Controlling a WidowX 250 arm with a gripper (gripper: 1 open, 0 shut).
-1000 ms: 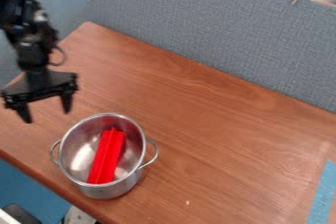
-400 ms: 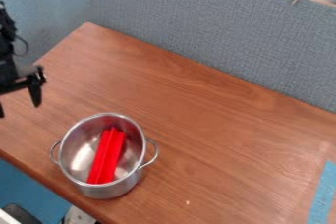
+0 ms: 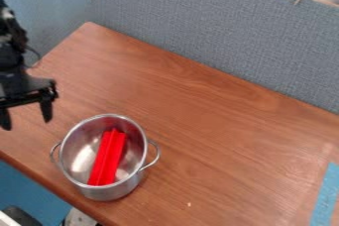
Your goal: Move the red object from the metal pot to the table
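Red bar (image 3: 110,157) lying inside the steel pot (image 3: 103,158), leaning along its length, upper end near the far rim. Pot standing near the front edge of the wooden table (image 3: 212,101). Gripper (image 3: 27,106) at left, just beside the pot, pointing down, jaws spread wide, holding nothing. Step in hand, as judged: approach, bar not yet grasped. Next move: shifting over the pot, lining the jaws across the bar, lowering inside the rim, closing.
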